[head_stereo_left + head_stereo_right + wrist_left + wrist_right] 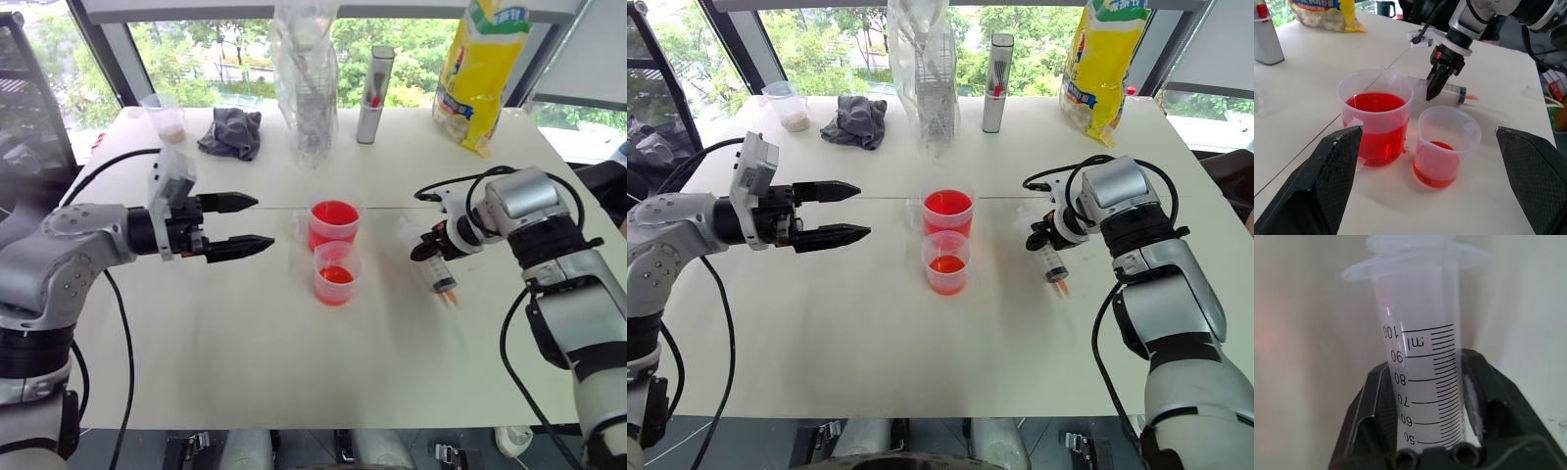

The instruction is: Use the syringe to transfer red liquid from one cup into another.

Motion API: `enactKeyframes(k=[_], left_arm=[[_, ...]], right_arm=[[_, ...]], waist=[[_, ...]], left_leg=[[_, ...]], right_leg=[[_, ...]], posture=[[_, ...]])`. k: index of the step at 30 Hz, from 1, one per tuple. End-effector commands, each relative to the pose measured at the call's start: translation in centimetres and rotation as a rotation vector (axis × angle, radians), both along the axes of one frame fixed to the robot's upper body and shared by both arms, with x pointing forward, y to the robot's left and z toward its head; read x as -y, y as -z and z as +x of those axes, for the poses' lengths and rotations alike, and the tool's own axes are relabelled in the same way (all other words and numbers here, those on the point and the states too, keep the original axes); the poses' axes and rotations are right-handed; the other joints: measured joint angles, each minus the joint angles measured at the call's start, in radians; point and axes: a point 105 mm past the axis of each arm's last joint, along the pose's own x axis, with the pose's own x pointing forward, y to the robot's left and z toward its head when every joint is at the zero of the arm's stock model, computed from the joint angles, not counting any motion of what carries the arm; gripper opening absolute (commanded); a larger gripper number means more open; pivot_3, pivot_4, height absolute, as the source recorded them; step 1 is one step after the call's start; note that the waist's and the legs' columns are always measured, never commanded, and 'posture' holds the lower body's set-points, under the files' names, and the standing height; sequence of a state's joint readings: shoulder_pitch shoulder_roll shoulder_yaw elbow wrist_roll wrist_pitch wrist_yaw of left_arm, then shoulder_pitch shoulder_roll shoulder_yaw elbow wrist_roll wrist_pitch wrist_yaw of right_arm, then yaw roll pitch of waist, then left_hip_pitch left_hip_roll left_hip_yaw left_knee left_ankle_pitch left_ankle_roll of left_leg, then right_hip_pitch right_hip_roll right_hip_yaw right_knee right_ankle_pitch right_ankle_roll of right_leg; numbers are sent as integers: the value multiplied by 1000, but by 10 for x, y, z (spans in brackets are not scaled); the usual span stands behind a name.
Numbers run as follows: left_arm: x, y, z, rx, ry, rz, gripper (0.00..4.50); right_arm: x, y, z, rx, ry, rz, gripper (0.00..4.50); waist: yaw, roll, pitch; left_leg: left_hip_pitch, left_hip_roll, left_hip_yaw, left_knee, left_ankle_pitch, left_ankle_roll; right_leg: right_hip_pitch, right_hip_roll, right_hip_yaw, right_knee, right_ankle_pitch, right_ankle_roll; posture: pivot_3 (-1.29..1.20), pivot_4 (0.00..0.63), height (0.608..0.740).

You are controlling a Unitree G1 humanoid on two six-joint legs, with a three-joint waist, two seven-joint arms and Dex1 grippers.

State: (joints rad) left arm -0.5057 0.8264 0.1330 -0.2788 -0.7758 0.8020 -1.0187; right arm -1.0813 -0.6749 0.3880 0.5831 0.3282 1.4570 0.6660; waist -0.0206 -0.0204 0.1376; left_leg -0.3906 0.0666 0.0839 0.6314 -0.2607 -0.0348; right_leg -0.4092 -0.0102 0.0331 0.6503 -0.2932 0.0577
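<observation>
Right claw (1431,88) clamps the syringe (1449,90) — apparently on the table (245,343); left claw (245,223) agape.

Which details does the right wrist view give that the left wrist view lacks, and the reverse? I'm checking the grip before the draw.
Right wrist view alone: the printed scale marks on the syringe barrel, read close up, with the right hand shut on either side of the barrel.

Left wrist view alone: the cup with the deep red band, the cup with the shallow red layer beside it, the syringe's orange tip, and the left hand open in front of both cups.

Both: the syringe held by the right hand, over the white table.
</observation>
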Motion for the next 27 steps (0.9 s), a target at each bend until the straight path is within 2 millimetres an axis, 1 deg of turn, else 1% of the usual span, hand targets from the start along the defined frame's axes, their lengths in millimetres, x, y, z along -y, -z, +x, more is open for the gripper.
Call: enactKeyframes(k=[1, 3, 4, 5, 6, 7, 9, 10, 11, 13, 16, 18, 20, 21, 23, 27], left_arm=[[-1, -11, -3, 52, -3, 2, 4500], [-1, -11, -3, 53, -3, 2, 4500], [-1, -11, -3, 54, -3, 2, 4500], [-1, -12, -3, 58, -6, 2, 4500], [-2, -14, -2, 65, -13, -1, 4500], [-3, -16, 1, 74, -20, -9, 4500], [-2, -20, 4, 87, -26, -20, 4500], [-1, -22, 6, 96, -27, -26, 4500], [0, -25, 8, 104, -25, -32, 4500], [1, -29, 10, 116, -23, -42, 4500], [4, -41, 17, 151, -16, -66, 4500], [4, -45, 20, 161, -7, -70, 4500], [5, -50, 23, 172, -3, -76, 4500], [5, -52, 24, 176, -2, -79, 4500], [5, -57, 27, 194, -4, -86, 4500], [7, -65, 33, 211, -11, -102, 4500]], right_arm=[[-6, -3, 0, -1, -11, 13, 1420], [-6, -5, 0, 1, -5, 20, 1420], [-5, -9, 0, 12, 0, 25, 1420], [-9, -24, 5, 71, -1, 71, 1420], [-14, -45, 13, 185, -37, 112, 1420], [-21, -79, 24, 366, -73, 162, 1420], [-30, -127, 32, 633, -123, 231, 1420], [-35, -145, 33, 747, -143, 253, 1420], [-39, -156, 31, 820, -158, 265, 1420], [-46, -170, 28, 922, -172, 291, 1420], [-69, -205, 13, 1189, -275, 358, 1420], [-81, -212, 5, 1252, -328, 399, 1420], [-97, -214, -4, 1310, -395, 451, 1420], [-102, -214, -7, 1331, -412, 473, 1420], [-110, -212, -11, 1355, -437, 515, 1420], [-128, -195, -19, 1382, -500, 564, 1420]], waist=[[0, 0, 0], [0, 0, 0], [0, 0, 0], [0, 0, 0], [1, 1, 0], [1, 1, 1], [1, 2, 1], [2, 2, 1], [3, 2, 1], [3, 1, 0], [4, 1, 0], [2, 1, 0], [2, 1, 0], [2, 1, 0], [2, 1, 0], [3, 1, 0]], left_leg=[[0, 0, 0, 0, 0, 0], [0, 0, 0, 0, 0, 0], [0, 0, 0, 0, 0, 0], [0, 0, 0, 0, 0, 0], [0, 0, 0, 0, 0, 0], [-1, 0, 0, 0, 0, 0], [-1, 0, 0, 0, 0, 0], [-1, 0, 0, 0, 0, 0], [-1, 0, 0, -1, 0, 0], [-1, 0, -1, -1, 0, 0], [-1, 0, -1, 0, 0, 0], [-1, 0, -1, 0, 0, 0], [-1, 0, 0, 0, 0, 0], [0, 0, 0, 0, 0, 0], [0, 0, -1, 0, 0, 0], [-1, 0, 0, 0, 0, 0]], right_leg=[[0, 0, 0, 0, 0, 0], [0, 0, 0, 0, 0, 0], [0, 0, 0, 0, 0, 0], [0, 0, 0, 0, 0, 0], [0, 0, 0, 0, 0, 0], [-1, 0, 0, 0, 0, 0], [-1, 0, 0, 0, 0, 0], [-2, 0, 0, 0, 0, 0], [-1, 0, 0, 0, 0, 0], [-1, 0, -1, 0, 0, 0], [0, 0, -1, 0, 0, 0], [0, 0, -1, 0, 0, 0], [0, 0, -1, 0, 0, 0], [0, 0, -1, 0, 0, 0], [0, 0, -1, 0, 0, 0], [0, 0, -1, 0, 0, 0]], posture=[[0, 150, 740], [0, 150, 740], [0, 150, 740], [0, 150, 740], [0, 150, 740], [0, 150, 740], [0, 150, 740], [0, 150, 740], [0, 150, 740], [0, 150, 740], [0, 150, 740], [0, 150, 740], [0, 150, 740], [0, 150, 740], [0, 150, 740], [0, 150, 740]])
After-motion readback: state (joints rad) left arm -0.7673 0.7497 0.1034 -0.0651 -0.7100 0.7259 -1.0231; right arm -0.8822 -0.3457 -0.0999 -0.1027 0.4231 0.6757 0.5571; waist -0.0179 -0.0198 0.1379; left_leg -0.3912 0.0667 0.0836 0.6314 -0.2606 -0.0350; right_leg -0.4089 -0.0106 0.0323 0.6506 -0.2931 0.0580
